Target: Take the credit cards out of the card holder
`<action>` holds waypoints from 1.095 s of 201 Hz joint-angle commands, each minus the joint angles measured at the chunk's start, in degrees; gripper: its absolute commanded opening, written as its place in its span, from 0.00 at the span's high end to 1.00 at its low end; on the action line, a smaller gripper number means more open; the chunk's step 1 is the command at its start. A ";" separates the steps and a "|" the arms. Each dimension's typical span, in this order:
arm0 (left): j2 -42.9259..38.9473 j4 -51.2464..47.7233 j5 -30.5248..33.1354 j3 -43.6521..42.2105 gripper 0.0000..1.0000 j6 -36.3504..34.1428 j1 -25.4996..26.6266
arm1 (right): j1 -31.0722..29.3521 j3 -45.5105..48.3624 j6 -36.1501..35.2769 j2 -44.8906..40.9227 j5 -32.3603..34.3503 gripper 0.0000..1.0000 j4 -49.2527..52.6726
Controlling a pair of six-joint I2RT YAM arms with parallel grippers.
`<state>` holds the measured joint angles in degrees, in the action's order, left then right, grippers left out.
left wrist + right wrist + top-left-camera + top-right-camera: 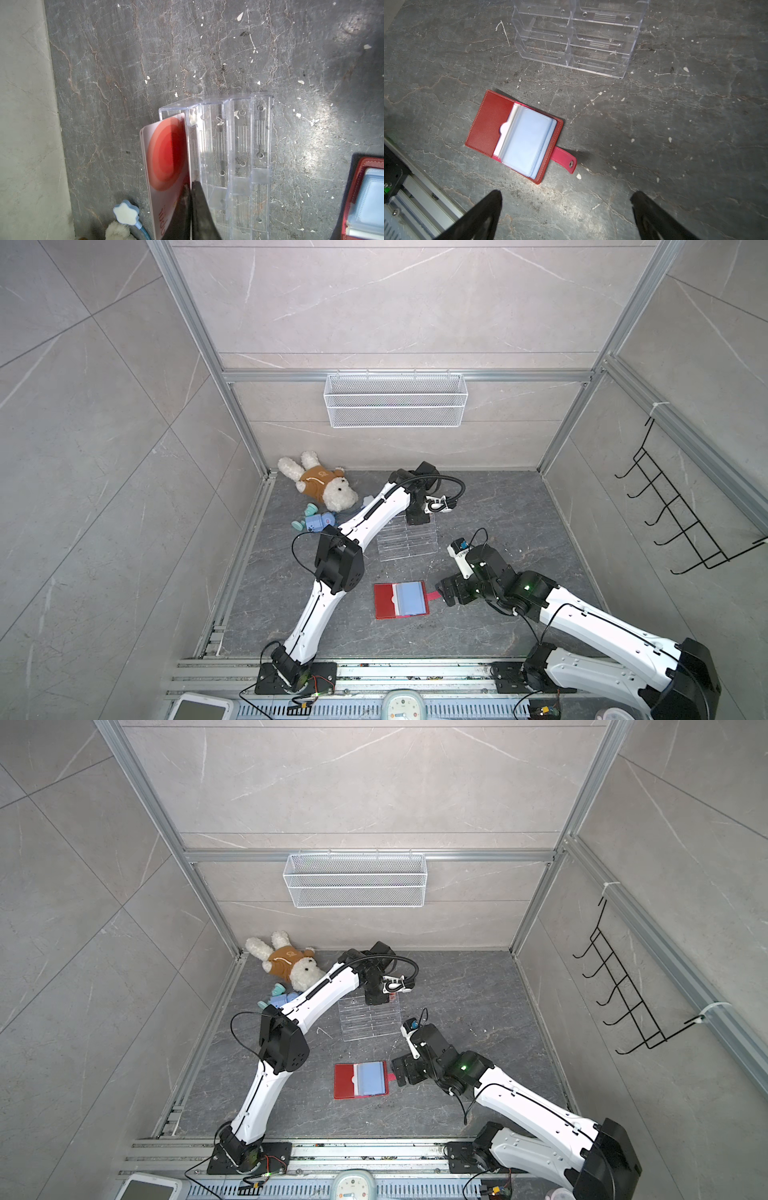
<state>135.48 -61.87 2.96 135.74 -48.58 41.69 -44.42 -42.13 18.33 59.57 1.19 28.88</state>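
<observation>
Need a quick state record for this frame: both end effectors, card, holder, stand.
left end effector: shut on credit card
credit card: on edge, at the acrylic stand's far end; seated or not unclear
right end effector: open, empty, over table beside card holder
card holder: lying open, blue sleeves up, strap unsnapped

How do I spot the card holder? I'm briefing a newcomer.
On the dark table, look on the robot's side of the clear stand. The card holder lies open there: the only red booklet, with pale blue sleeves and a strap tab.
</observation>
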 commanded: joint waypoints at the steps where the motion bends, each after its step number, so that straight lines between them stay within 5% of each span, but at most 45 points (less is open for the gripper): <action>1: -1.24 0.99 2.00 1.00 0.93 0.85 0.65 | 0.20 -0.32 -0.58 0.07 -0.39 0.00 -0.66; 220: -4.33 8.76 7.76 -2.13 0.74 1.55 0.37 | 0.22 0.21 -0.13 -0.86 -1.98 0.00 -1.02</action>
<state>135.35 -54.87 9.82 134.13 -47.94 42.24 -44.42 -42.11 18.35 59.55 -0.23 28.49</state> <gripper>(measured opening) 0.252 0.997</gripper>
